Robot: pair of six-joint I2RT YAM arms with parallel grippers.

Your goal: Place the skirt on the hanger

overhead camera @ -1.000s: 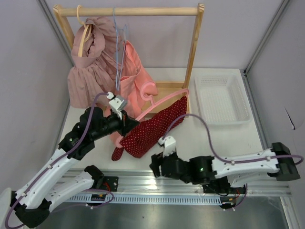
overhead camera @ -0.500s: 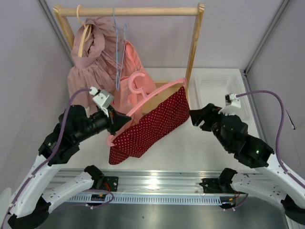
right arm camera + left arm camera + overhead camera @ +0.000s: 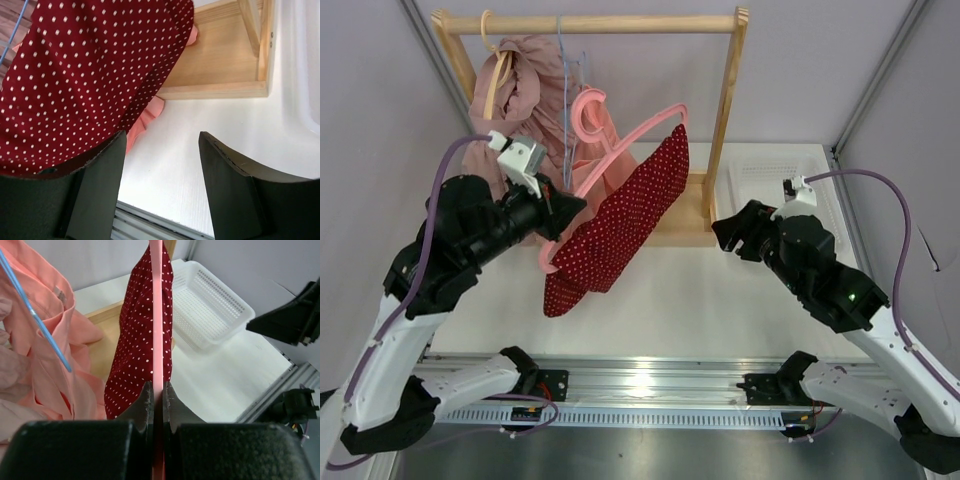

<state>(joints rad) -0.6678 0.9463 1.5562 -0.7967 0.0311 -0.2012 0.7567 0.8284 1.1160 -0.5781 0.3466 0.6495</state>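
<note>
The dark red polka-dot skirt (image 3: 615,225) hangs from the pink plastic hanger (image 3: 620,145), lifted clear of the table and tilted, its hook (image 3: 587,108) just below the wooden rail. My left gripper (image 3: 558,210) is shut on the hanger's lower end; in the left wrist view the pink bar (image 3: 158,315) runs up between my fingers (image 3: 145,399) with the skirt (image 3: 137,340) draped over it. My right gripper (image 3: 725,235) is open and empty, to the right of the skirt. The right wrist view shows the skirt (image 3: 85,75) at upper left, beyond my open fingers (image 3: 102,175).
A wooden clothes rack (image 3: 725,110) stands at the back with a mauve ruffled garment (image 3: 505,110), a salmon-pink garment (image 3: 595,165) and a pale blue wire hanger (image 3: 565,90) on its rail. A white basket (image 3: 770,180) sits at the back right.
My left gripper has raised the hanger with the skirt higher, toward the rail. My right arm has swung from the front edge up to the right of the skirt.
</note>
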